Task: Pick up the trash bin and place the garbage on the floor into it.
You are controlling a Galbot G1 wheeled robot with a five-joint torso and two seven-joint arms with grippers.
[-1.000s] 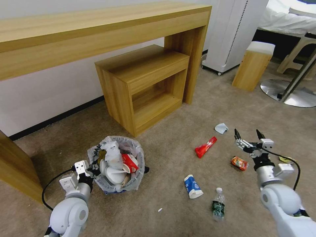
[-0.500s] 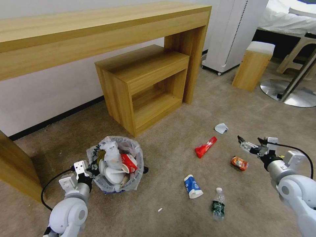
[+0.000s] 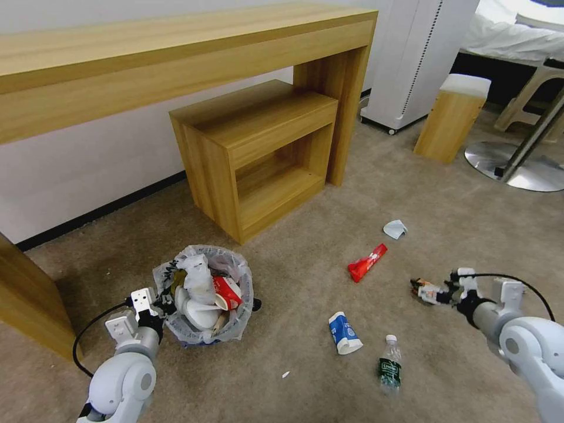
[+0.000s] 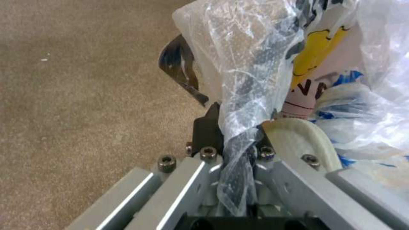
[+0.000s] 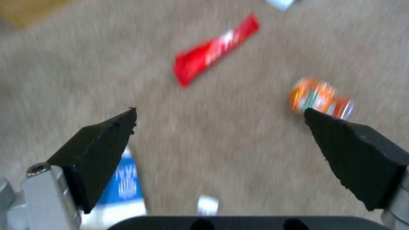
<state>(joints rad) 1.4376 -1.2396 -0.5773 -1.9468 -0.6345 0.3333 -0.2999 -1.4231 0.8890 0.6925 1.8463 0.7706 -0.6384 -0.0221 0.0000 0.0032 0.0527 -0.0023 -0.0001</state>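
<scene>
Two pincers | left [image 4: 232, 140] pinching trash bin [image 3: 235, 329] rim | right [image 5: 219, 127] spread, well above floor [image 3: 294, 270]

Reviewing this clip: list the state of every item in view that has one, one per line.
trash bin: upright, heaped with litter, bag rim gripped
left gripper: shut on the bin's bag
right gripper: open, well above the floor and the orange wrapper
orange wrapper: crumpled, on the floor
red wrapper: flat on the floor
blue-white paper cup: flattened, on its side
green bottle: lying down, capped
white tissue: crumpled
</scene>
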